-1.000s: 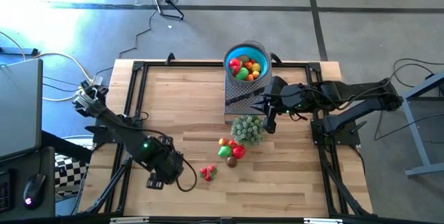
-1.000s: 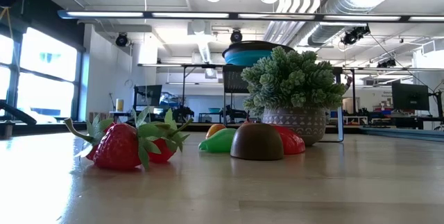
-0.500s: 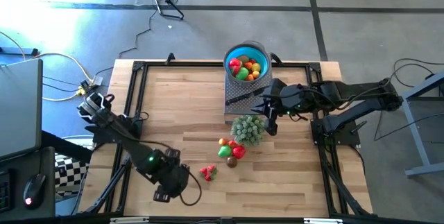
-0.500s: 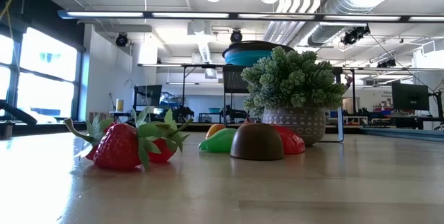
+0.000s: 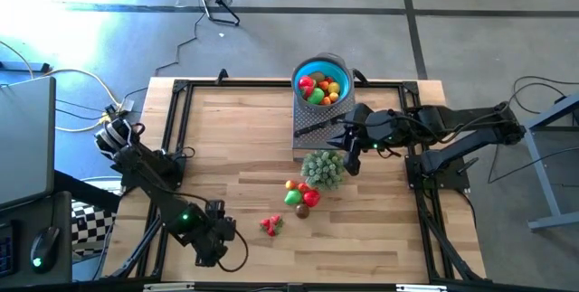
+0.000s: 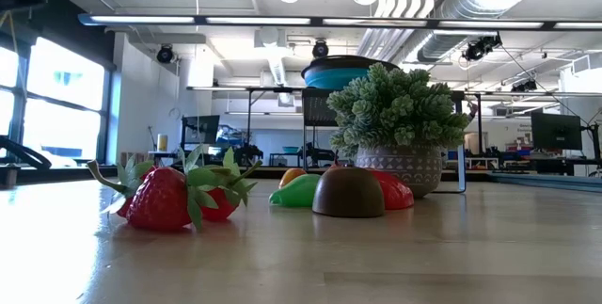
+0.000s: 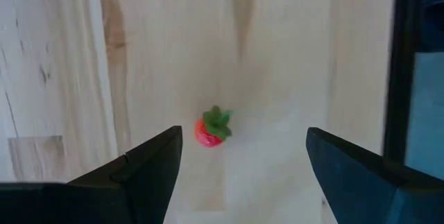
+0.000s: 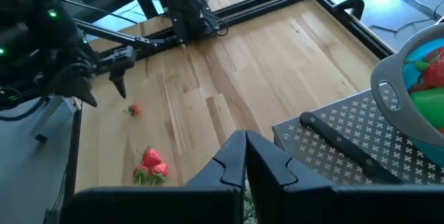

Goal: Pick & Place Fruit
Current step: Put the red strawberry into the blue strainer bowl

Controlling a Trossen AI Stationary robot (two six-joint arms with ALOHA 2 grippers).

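A small red strawberry (image 7: 211, 127) lies on the wooden table (image 5: 226, 138) near its front left. My left gripper (image 7: 243, 134) hangs open above it, fingers pointing down; the same gripper (image 8: 104, 89) shows far off in the right wrist view, next to the strawberry (image 8: 133, 110). Three more strawberries (image 5: 270, 225) lie mid-table. A heap of small fruits (image 5: 301, 195) rests beside a potted plant (image 5: 323, 167). A blue bowl (image 5: 322, 81) at the far edge holds several fruits. My right gripper (image 8: 244, 156) is shut and raised over the plant.
A black-handled knife (image 8: 347, 148) lies on a perforated metal plate (image 5: 312, 127) in front of the bowl. A black frame (image 5: 181, 89) runs round the table's edges. Bare wood stretches across the table's left half and along its near edge.
My left gripper has swung toward the table's near edge and come down, staying open. The right arm and all the fruits have kept their places.
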